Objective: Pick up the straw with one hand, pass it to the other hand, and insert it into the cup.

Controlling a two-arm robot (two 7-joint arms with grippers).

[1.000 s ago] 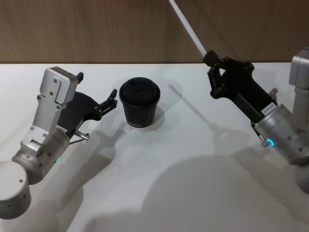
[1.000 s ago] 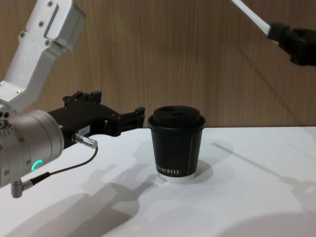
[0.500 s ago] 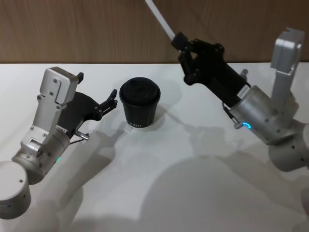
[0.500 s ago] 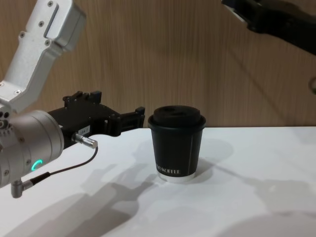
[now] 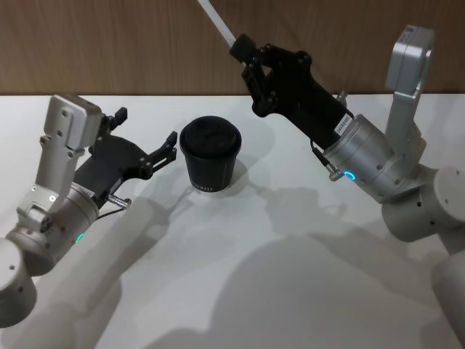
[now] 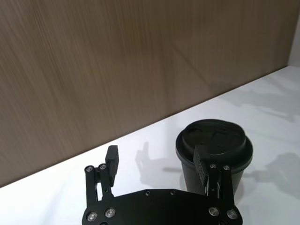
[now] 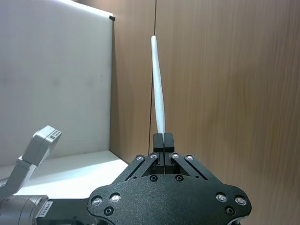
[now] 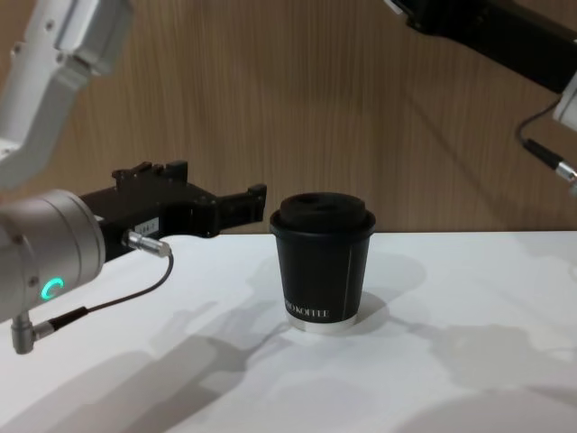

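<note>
Partly cropped, the straw (image 5: 216, 18) stands pinched in the right hand (image 5: 242, 47).

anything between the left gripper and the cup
Nothing: the head view shows just a narrow strip of bare table between the open left gripper and the cup, which stand apart.

There were two black grippers, the left gripper (image 5: 145, 127) and the right gripper (image 5: 240, 45), one thin white straw (image 5: 218, 21), one lidded black cup (image 5: 209, 156) and one white table (image 5: 290, 283).
</note>
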